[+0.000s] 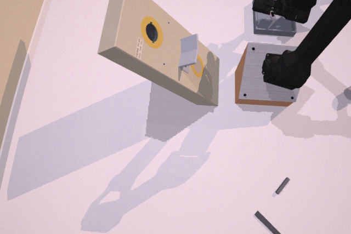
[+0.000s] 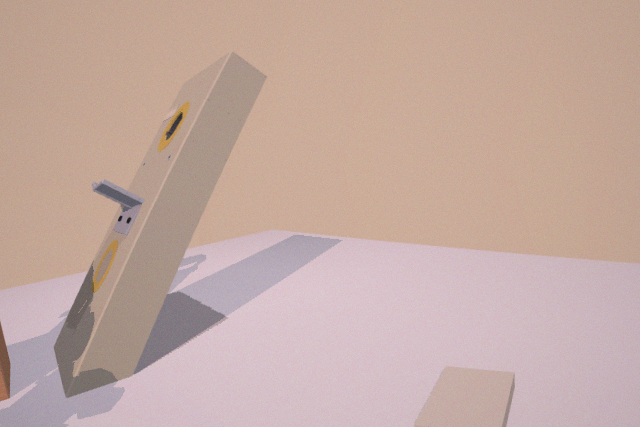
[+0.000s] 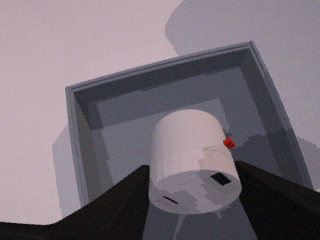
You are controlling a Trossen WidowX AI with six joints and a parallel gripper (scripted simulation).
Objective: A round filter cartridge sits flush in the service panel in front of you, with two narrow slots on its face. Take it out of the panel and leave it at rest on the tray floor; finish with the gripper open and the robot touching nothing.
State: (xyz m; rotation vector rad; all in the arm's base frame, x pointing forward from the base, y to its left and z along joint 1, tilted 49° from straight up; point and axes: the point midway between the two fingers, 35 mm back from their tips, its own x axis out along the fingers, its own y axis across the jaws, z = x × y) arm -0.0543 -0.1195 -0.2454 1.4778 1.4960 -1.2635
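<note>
Matte pale bench (image 1: 71, 90) carrying a slanted beige slab panel (image 1: 124, 16), its yellow-ringed round socket (image 1: 152, 32) vacant. At wrist-view centre, 2 black claw (image 3: 194, 183) fingers clamp the smooth white cylindrical cartridge (image 3: 190, 154) with 2 face slots, above a square grey walled tray (image 3: 80, 134).
</note>
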